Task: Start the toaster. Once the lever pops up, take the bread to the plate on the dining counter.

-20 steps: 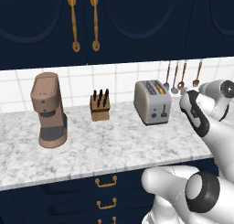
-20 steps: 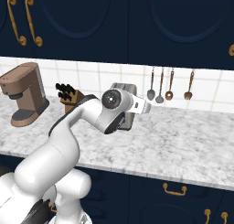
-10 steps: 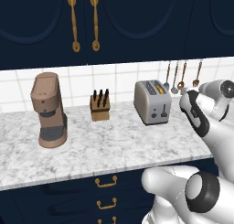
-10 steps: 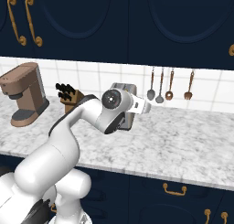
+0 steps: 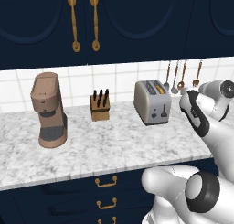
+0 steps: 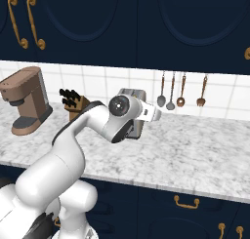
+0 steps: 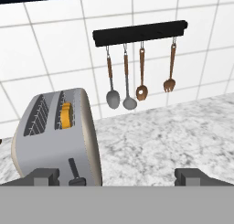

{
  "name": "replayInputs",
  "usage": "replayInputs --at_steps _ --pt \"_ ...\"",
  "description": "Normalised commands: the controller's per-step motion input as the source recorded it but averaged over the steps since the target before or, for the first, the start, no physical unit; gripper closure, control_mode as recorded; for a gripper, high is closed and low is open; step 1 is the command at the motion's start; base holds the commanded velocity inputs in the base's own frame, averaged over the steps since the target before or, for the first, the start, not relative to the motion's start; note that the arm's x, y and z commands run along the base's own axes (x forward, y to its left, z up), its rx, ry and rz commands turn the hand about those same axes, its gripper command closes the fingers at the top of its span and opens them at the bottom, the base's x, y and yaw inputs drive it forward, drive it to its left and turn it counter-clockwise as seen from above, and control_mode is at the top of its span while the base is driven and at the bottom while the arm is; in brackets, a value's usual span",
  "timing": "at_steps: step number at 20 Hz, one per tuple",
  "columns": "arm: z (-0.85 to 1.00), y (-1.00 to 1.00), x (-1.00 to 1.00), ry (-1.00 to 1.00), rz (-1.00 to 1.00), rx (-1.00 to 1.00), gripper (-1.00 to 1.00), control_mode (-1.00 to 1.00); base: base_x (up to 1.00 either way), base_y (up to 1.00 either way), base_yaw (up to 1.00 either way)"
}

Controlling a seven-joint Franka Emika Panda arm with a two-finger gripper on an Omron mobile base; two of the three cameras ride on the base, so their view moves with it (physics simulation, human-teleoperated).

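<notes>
Marble surface (image 5: 100,150) under navy cabinets. Nothing's moved in the last second, so starting hasn't begun: the toaster (image 5: 152,102) sits at 8 o'clock in the hand view, bread (image 7: 66,115) in its slot, lever (image 7: 73,168) unpressed, jaws wide, empty.

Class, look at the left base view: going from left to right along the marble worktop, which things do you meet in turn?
Brown coffee machine → knife block → toaster → hanging utensils on the wall behind.
</notes>
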Motion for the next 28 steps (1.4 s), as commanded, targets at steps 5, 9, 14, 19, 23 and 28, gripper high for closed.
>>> replayInputs --at_steps 5,9,14,19,23,28 --pt "0.00 0.00 0.00 0.00 0.00 0.00 -1.00 -1.00 0.00 0.00 0.00" --pt "0.00 0.00 0.00 0.00 0.00 0.00 -1.00 -1.00 0.00 0.00 0.00" --pt "0.00 0.00 0.00 0.00 0.00 0.00 -1.00 -1.00 0.00 0.00 0.00" --pt "0.00 0.00 0.00 0.00 0.00 0.00 -1.00 -1.00 0.00 0.00 0.00" --pt "0.00 0.00 0.00 0.00 0.00 0.00 -1.00 -1.00 0.00 0.00 0.00" --pt "0.00 0.00 0.00 0.00 0.00 0.00 -1.00 -1.00 0.00 0.00 0.00"
